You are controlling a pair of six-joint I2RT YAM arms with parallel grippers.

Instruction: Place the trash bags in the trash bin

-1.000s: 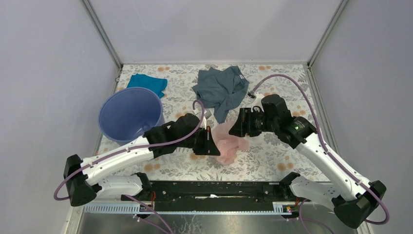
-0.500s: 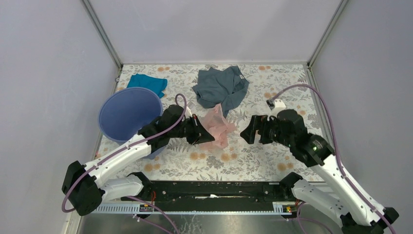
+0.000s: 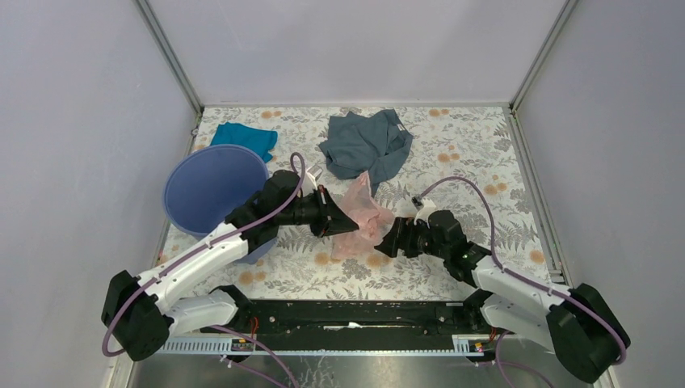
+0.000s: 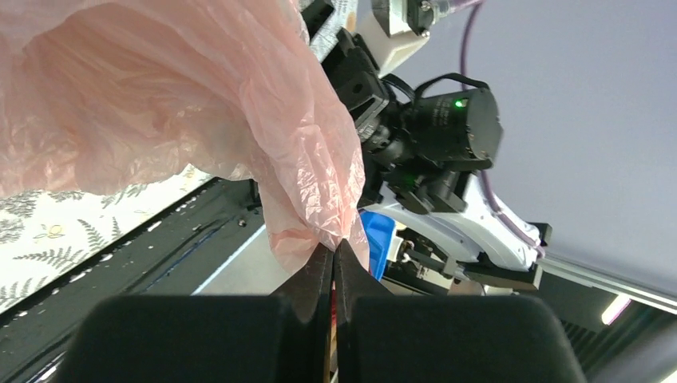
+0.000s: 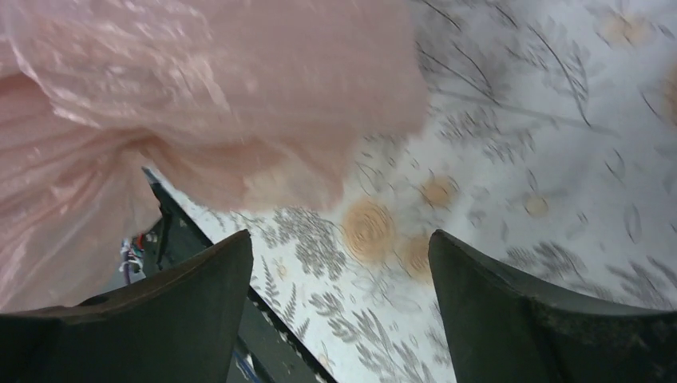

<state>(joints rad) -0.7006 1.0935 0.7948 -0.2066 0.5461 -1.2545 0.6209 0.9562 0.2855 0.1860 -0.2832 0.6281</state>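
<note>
— Well, what is next to the blue bin (image 3: 212, 187)?
— The left gripper (image 3: 329, 217), just right of it, pinching the pink bag (image 3: 362, 212) tight by its edge.
— Which way does the bag go?
— Its long side runs far to near.
— And the right gripper (image 3: 393, 240)?
— Spread wide, just right of the bag.

The trash bag (image 3: 361, 214) is thin, translucent pink plastic film, crinkled and faintly glossy along its folds. The trash bin (image 3: 212, 187) is smooth blue-violet plastic with a dull sheen. Just behind the trash bin lies a matt teal cloth (image 3: 245, 137); to its right, a soft, matt grey-blue cloth garment (image 3: 365, 148). The tabletop (image 3: 476, 153) has a matt floral print. The left gripper (image 4: 334, 247) looks like matt black plastic.
</note>
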